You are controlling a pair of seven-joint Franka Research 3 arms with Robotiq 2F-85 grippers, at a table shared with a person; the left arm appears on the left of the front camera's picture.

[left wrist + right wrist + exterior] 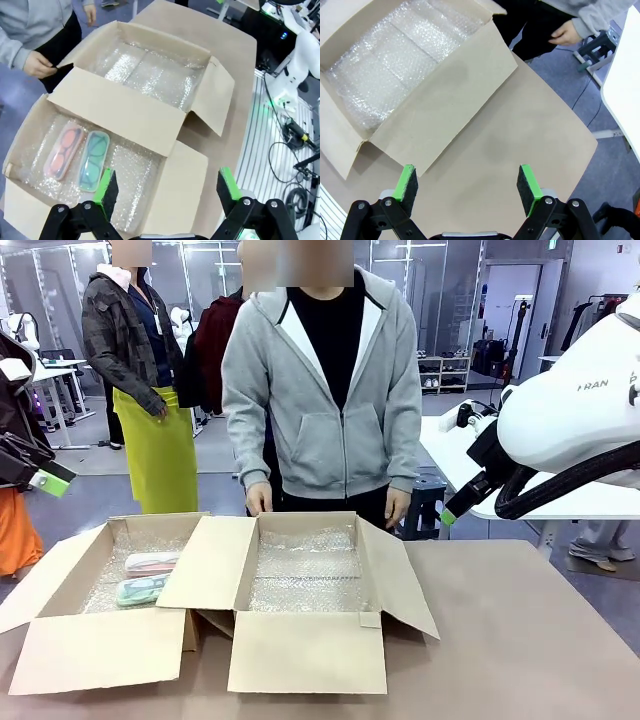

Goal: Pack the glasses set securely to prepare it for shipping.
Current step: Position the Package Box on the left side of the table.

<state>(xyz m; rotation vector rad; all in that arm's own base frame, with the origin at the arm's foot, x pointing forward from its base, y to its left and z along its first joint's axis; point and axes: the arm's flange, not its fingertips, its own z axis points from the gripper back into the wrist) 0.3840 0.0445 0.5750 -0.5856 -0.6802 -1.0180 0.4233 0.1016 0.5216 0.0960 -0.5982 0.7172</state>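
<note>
Above the boxes, left hand [167, 192] and right hand [467, 182] hang released, fingers spread wide.

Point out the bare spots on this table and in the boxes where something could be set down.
Freest: the bare table right of the right-hand box, and that box's bubble-wrap floor. In the left-hand box, only the floor beside the mint-green case is free; the pink case fills the far side.

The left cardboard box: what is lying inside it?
Inside the left cardboard box, bubble wrap lines the bottom; a pink glasses case and a green glasses case lie side by side on it. The box floor underneath is covered.
</note>
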